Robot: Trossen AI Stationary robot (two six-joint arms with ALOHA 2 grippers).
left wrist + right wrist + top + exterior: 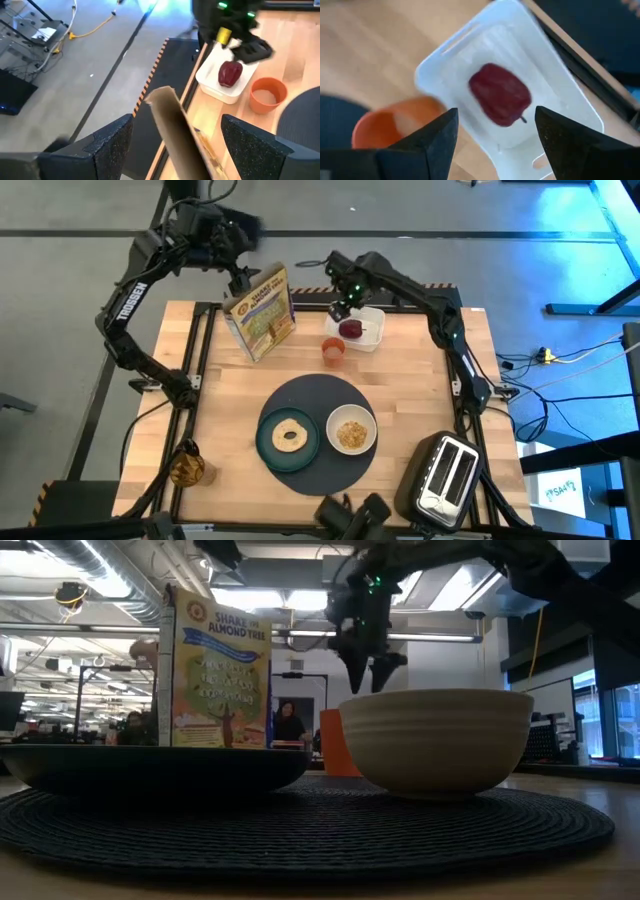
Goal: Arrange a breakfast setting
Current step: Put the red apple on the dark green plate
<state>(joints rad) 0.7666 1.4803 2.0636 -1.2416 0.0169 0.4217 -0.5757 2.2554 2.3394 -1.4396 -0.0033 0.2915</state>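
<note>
High view: right gripper (342, 311), fingers spread and empty, hangs over the dark red fruit (351, 329) in its white tray (372, 338) at twelve o'clock, apparently lined up for a grasp. Left gripper (240, 283) hovers parted at the cereal box (261, 312), around eleven.

Grey floor (60, 280) around the table, fluorescent ceiling lights (250, 600) overhead.

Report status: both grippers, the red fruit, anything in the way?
Right gripper open above dark red fruit, fruit lying in white tray. Left gripper open above cereal box. Orange cup stands beside tray.
</note>
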